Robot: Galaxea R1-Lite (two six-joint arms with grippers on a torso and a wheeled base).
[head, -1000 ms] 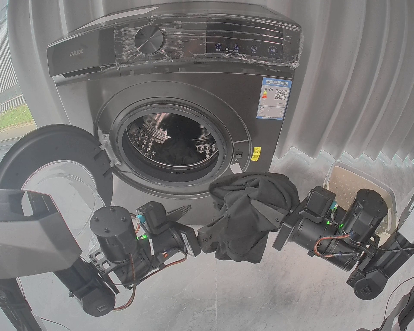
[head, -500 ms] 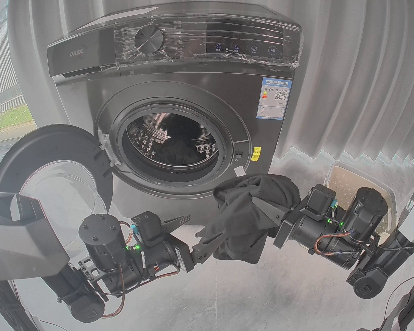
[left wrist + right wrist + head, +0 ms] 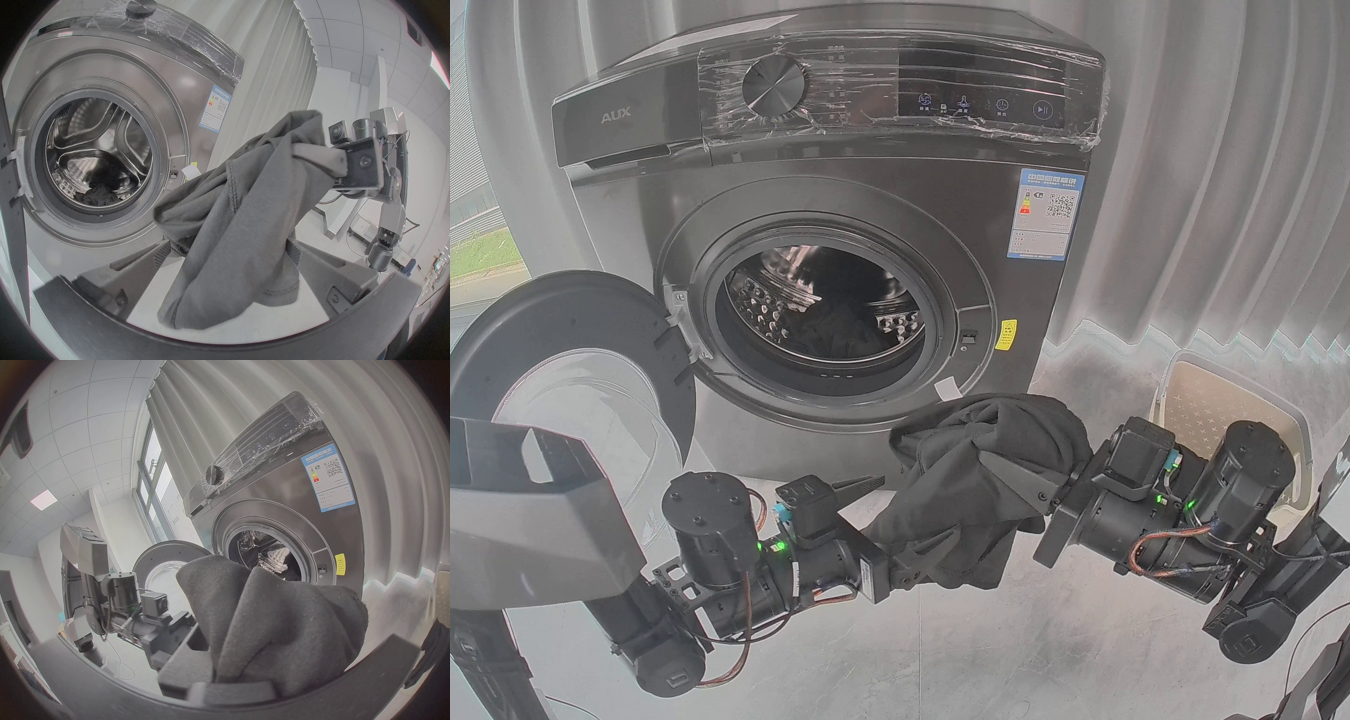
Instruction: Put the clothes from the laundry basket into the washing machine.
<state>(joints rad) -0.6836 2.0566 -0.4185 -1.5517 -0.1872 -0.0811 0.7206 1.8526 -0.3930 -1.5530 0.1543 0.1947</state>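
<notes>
Garment (image 3: 984, 478), dark, hangs clear of the floor (image 3: 975, 647) in front of the washer (image 3: 844, 187), below the drum opening (image 3: 825, 309) and toward its right edge.

Right gripper (image 3: 1050, 492): fingers closed on the upper bunch of the garment, with cloth draped over them.

Left gripper (image 3: 895, 530): fingers (image 3: 161, 253) spread wide, one on each side of the hanging lower part. The cloth lies between them and is not pinched.

Door (image 3: 562, 347) stands fully open at the washer's left edge. Another dark item (image 3: 96, 194) lies at the bottom of the drum.

Basket (image 3: 1233, 403) sits on the floor to the right of the washer, behind the right arm, by the curtain (image 3: 1219, 187).
</notes>
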